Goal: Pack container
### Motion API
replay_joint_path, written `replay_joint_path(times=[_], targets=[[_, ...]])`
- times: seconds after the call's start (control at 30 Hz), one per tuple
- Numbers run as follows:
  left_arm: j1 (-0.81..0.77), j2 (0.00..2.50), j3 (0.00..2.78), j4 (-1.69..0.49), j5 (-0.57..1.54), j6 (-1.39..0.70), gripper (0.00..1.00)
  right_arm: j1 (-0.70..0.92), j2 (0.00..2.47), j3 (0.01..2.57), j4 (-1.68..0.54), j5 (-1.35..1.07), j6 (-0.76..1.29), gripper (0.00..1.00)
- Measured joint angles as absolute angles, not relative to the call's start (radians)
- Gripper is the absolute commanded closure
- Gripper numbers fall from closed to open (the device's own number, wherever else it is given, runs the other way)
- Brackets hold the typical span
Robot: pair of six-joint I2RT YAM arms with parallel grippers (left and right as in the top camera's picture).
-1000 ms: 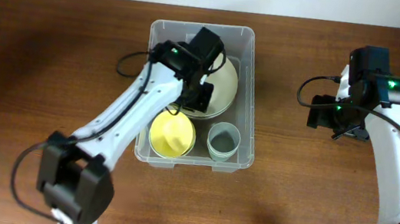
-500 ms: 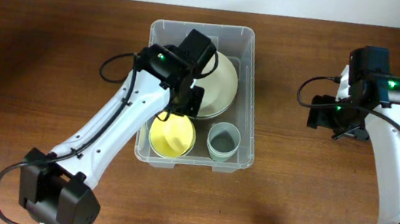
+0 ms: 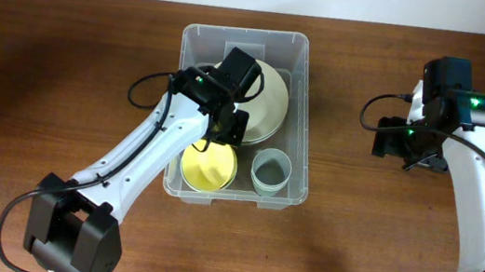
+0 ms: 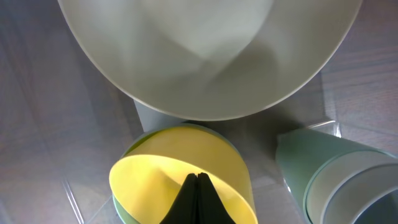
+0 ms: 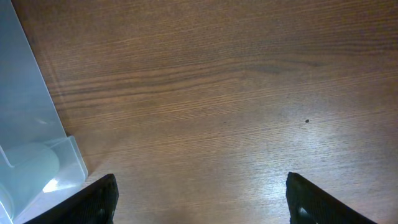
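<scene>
Your left gripper (image 4: 198,179) has its fingers pressed together, pinching nothing. It hangs inside the container (image 3: 307,116), tip aimed at the yellow bowl (image 4: 149,177) in the container's near left corner. Just right of that bowl, in the near right corner, stands the pale green cup (image 3: 270,171). Beyond both, the big cream bowl (image 3: 273,102) fills the container's far half; it may rest on the yellow bowl's rim, but I can't quite tell. The container's long axis runs straight away from you. Your left arm is the one already in it. Your right gripper (image 5: 202,199), jaws spread wide and empty, hovers over the table (image 5: 249,93), well to the container's right.
</scene>
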State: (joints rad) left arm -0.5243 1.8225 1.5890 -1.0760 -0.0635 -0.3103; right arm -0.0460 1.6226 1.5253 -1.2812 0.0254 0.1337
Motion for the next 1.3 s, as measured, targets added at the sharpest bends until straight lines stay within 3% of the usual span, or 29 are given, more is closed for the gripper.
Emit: replay_joint_path(times=[0.47, 1.07, 1.2, 1.3], targets=[[-0.524, 1.826, 1.498, -0.957, -0.059, -0.31, 0.99, -0.046, 1.623, 1.525, -1.281, 0.025, 0.135, 0.18], [-0.524, 1.877, 1.514, -0.961, -0.057, -0.309, 0.99, -0.046, 1.623, 1.525, -1.281, 0.025, 0.134, 0.18], [-0.519, 1.866, 1.562, -0.961, -0.06, -0.3, 0.76, -0.046, 1.623, 1.525, -1.278, 0.026, 0.134, 0.18], [-0.5, 1.847, 1.584, -0.96, -0.06, -0.301, 0.69, -0.046, 1.623, 1.525, -1.278, 0.025, 0.134, 0.15]])
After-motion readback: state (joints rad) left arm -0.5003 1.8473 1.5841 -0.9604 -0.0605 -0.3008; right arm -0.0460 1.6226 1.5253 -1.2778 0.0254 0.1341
